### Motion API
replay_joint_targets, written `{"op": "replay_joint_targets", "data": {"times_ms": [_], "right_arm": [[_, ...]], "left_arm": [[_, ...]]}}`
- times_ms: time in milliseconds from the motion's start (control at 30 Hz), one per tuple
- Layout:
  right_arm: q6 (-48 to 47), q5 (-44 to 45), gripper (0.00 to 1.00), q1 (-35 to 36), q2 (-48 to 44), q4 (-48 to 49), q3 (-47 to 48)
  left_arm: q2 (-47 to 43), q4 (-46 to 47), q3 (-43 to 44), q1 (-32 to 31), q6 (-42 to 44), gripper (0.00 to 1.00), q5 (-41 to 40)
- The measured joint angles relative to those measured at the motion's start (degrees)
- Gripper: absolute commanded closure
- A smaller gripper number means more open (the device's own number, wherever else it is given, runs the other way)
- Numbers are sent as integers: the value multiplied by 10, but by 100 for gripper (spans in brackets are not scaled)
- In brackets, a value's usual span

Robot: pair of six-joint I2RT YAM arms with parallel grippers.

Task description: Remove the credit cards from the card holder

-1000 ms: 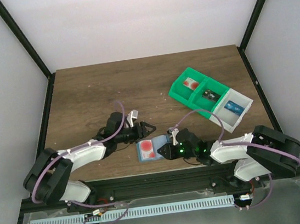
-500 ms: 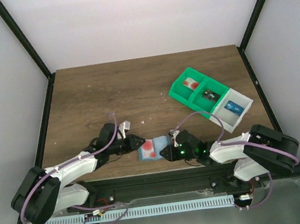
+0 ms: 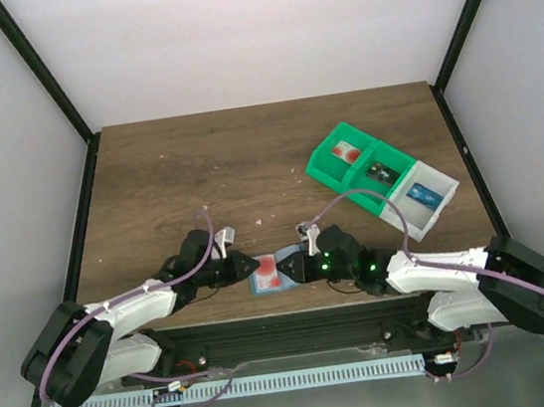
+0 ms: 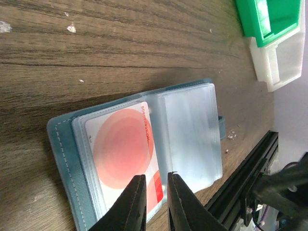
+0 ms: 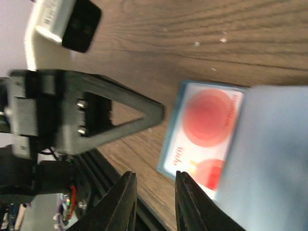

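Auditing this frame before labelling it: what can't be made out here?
- Left wrist: whether the left gripper pinches the red card; its own fingers cover the contact.
- Right wrist: the card holder, right half blurred.
- Top: compartment bins, contents too small.
- Any cards behind the red one: hidden by it.

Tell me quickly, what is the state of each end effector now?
Left end effector: almost closed at the red card; grip cannot be told.
Right end effector: slightly open, nothing visible between its fingers.

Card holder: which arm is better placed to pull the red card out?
Left, likely: the left tool lines up on the red card's edge; the right tool sits at the card holder's other half.
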Motion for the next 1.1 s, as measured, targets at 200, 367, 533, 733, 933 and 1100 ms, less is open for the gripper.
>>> {"op": "replay_joint_targets", "data": {"times_ms": [200,367,533,733,933,1100], "right_arm": [[-2,-2,76,15,28,-8,62],[-4,6,77,17,90,-7,106],[-10,19,77,17,129,-10,107],[-16,19,77,17,151,4,103],[-16,15,77,9,178,18,91],[-16,13,77,3,179,23,79]], "left_arm": [[-1,10,-11,0,-1,84,0],[-1,17,-25,0,-6,84,2],[-1,21,-29,1,-11,85,4],[10,34,-30,1,-10,87,4],[21,43,-41,1,-10,87,3],[40,49,-48,1,-8,87,0]]}}
